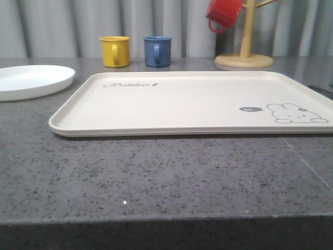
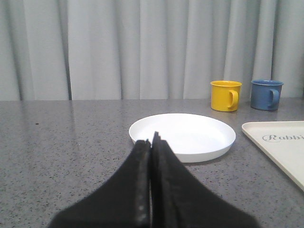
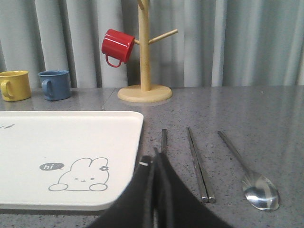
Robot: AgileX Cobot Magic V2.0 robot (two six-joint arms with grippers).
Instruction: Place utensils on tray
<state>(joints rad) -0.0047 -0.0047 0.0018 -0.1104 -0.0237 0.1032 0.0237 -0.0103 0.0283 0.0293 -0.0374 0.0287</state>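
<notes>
Both pincers, left (image 2: 151, 142) and right (image 3: 156, 159), are clenched empty; the utensils (image 3: 197, 164) lie on the worktop beside the tray (image 3: 71, 142), thin, stiff, probably slippery, best pinched mid-handle.

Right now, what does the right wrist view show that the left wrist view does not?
Right wrist view: the spoon and two more slim utensils lying on the counter beside the tray, the red mug hanging on the wooden stand, the right tool shut.
Left wrist view: the white plate, the left tool shut.
Both: tray, yellow mug, blue mug.
</notes>
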